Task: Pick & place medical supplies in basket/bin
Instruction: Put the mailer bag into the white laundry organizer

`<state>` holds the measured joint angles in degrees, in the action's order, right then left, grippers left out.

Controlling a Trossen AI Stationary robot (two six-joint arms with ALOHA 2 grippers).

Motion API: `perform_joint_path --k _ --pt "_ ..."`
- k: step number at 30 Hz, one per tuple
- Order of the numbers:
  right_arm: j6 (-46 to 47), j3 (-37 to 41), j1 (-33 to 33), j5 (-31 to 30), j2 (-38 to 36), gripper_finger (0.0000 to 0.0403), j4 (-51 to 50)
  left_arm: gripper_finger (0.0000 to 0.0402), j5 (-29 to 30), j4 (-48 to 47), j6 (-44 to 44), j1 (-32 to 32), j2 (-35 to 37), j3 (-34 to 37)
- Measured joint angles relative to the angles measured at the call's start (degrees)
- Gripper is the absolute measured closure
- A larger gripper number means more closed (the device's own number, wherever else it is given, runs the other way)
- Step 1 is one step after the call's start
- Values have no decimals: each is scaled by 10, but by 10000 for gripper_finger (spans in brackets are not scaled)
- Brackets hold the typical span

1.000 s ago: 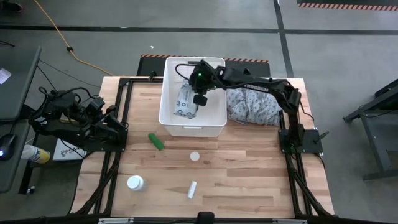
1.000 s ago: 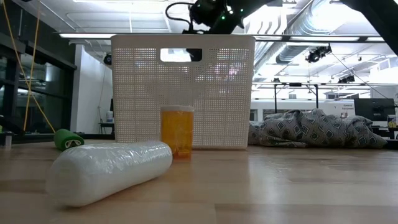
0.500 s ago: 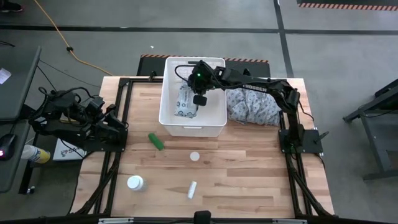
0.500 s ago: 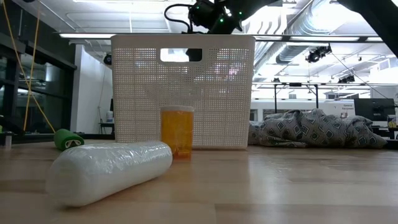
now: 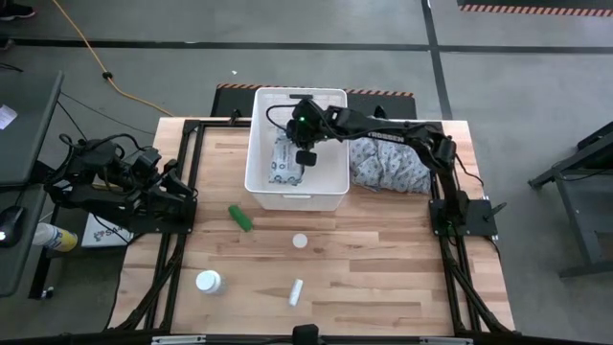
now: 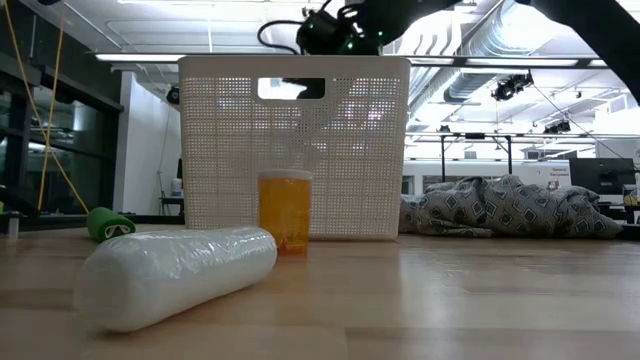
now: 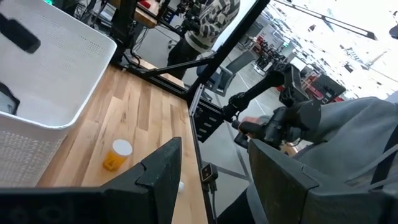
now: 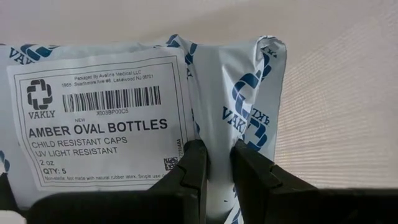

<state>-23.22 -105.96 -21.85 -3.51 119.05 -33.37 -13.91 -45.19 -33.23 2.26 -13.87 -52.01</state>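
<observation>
- Your right gripper (image 8: 212, 180) is inside the white lattice bin (image 5: 329, 182), its 2 fingers (image 8: 189, 177) pinched on a fold of the white-and-blue packet (image 8: 124, 118); from above, the packet (image 5: 287, 161) lies in the bin's left half under the gripper (image 5: 305, 153).
- The packet's white label reads "AMBER OVAL BOTTLES", "CHILD RESISTANT CAPS", "UV LIGHT RESISTANT", "2 oz", "QTY: 5", with a barcode and the brand "VAKLY" beside a cross logo; "VAKLY" also repeats in blue on the wrapper.
- Your left gripper (image 7: 211, 180) waits above the table's left side with its fingers spread apart and nothing between them; from above it sits at (image 5: 163, 187).
- Still out on the wooden tabletop (image 5: 383, 268): a green cylinder (image 5: 240, 218) just in front of the bin's left corner, a white-capped amber bottle (image 5: 300, 241) near the middle, a white bottle (image 5: 208, 282) toward the front left, and a small white tube (image 5: 296, 291) at the front.
- In the low view the amber bottle (image 6: 285, 212) stands upright before the bin wall (image 6: 230, 150) with its handle slot (image 6: 291, 89), and the tube (image 6: 175, 275) lies nearest the camera.
- A grey patterned cloth (image 5: 388, 168) is bunched on the table right of the bin.
- Around you: a grey concrete floor with an orange cable (image 5: 86, 53), and a workshop with ceiling ducts behind.
</observation>
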Motion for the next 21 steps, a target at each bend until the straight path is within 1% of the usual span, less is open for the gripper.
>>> perform_joint_path --k 8,21 --pt "-9 0 2 -10 3 352 -5 181 4 0 0 0 0 0" --pt "-9 0 0 -4 13 352 -28 181 11 -15 17 0 0 0"
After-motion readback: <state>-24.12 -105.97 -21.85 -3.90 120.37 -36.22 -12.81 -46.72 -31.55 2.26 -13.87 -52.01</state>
